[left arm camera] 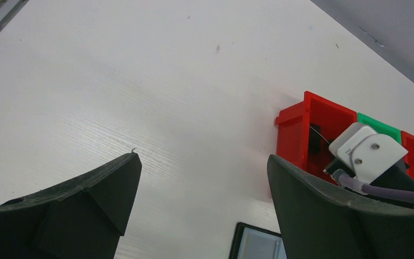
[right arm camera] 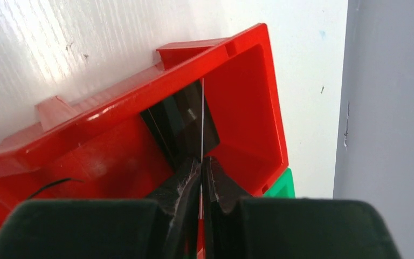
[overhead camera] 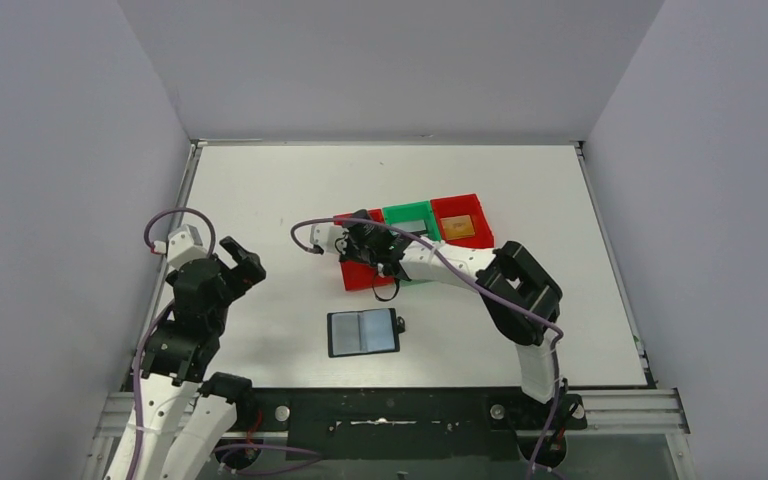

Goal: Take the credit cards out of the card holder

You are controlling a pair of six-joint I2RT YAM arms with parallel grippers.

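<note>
The card holder (overhead camera: 363, 333) lies open on the table, bluish-grey pockets up; its corner shows in the left wrist view (left arm camera: 256, 245). My right gripper (overhead camera: 365, 242) is shut on a thin pale credit card (right arm camera: 201, 116), seen edge-on, and holds it upright inside the left red bin (right arm camera: 242, 86). In the right wrist view the fingertips (right arm camera: 201, 162) pinch the card's near edge. A gold card (overhead camera: 460, 226) lies in the right red bin. A greyish card (overhead camera: 412, 227) seems to lie in the green bin. My left gripper (overhead camera: 245, 262) is open and empty, left of the holder.
The red-green-red bin row (overhead camera: 475, 205) stands mid-table, also in the left wrist view (left arm camera: 315, 116). The right arm's cable loops over the left bin. Grey walls enclose the table on three sides.
</note>
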